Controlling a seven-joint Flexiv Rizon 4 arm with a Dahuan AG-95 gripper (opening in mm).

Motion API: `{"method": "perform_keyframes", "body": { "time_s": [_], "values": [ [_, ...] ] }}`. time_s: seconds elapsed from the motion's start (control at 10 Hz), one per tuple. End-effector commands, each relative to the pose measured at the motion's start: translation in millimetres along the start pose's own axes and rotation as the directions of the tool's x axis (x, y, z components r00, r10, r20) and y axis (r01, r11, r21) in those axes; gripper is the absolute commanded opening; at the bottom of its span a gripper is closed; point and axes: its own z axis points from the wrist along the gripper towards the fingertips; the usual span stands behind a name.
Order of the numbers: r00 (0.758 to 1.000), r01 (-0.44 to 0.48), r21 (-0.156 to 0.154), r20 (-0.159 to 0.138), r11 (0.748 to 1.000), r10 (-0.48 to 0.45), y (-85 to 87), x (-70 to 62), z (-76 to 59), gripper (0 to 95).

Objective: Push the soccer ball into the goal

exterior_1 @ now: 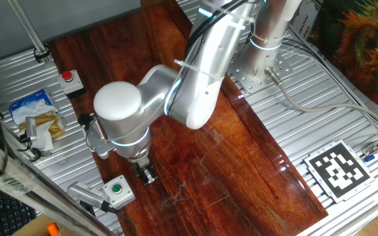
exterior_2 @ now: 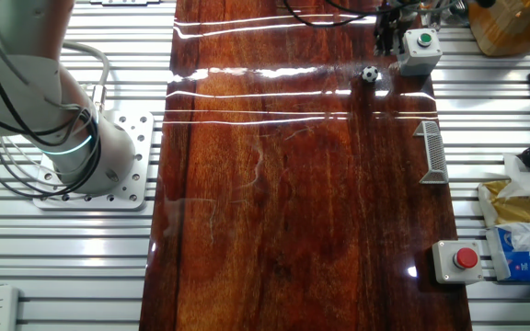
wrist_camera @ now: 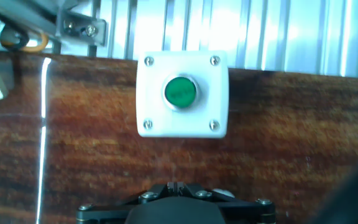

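Observation:
The soccer ball (exterior_2: pixel 369 74) is a tiny white ball with black patches on the wooden board, seen only in the other fixed view. My gripper (exterior_2: pixel 387 35) hangs just beyond it, beside the green button box, with its dark fingers together and nothing between them. It also shows in one fixed view (exterior_1: pixel 148 174) and at the bottom of the hand view (wrist_camera: pixel 180 185). The goal (exterior_2: pixel 433 152), a small white frame with mesh, stands at the board's right edge, apart from the ball. In one fixed view my arm hides ball and goal.
A grey box with a green button (wrist_camera: pixel 182 93) sits close ahead of the fingers, also in both fixed views (exterior_2: pixel 419 51) (exterior_1: pixel 117 191). A box with a red button (exterior_2: pixel 455 260) is at the board's edge. Snack bags (exterior_2: pixel 523 225) lie on the metal table. A tag marker (exterior_1: pixel 338 169) lies beside the board.

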Motion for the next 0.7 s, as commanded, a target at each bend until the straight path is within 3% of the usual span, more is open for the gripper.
{"method": "perform_keyframes", "body": {
  "time_s": [0.1, 0.2, 0.3, 0.4, 0.5, 0.7],
  "values": [
    [1.000, -0.001, 0.000, -0.002, 1.000, 0.001, -0.4, -0.1, 0.7, 0.0],
    [1.000, -0.004, 0.001, -0.004, 1.000, 0.004, -0.5, 0.2, 0.8, 0.0],
    [0.997, -0.081, -0.005, -0.007, 0.997, 0.081, -0.6, 0.6, 0.9, 0.0],
    [0.982, -0.190, -0.036, -0.011, 0.981, 0.189, -0.6, 0.7, 0.8, 0.0],
    [0.956, -0.293, -0.046, -0.022, 0.955, 0.292, -0.6, 0.6, 0.8, 0.0],
    [0.932, -0.362, -0.039, -0.034, 0.931, 0.361, -1.0, 1.2, 0.4, 0.0]
  ]
}}
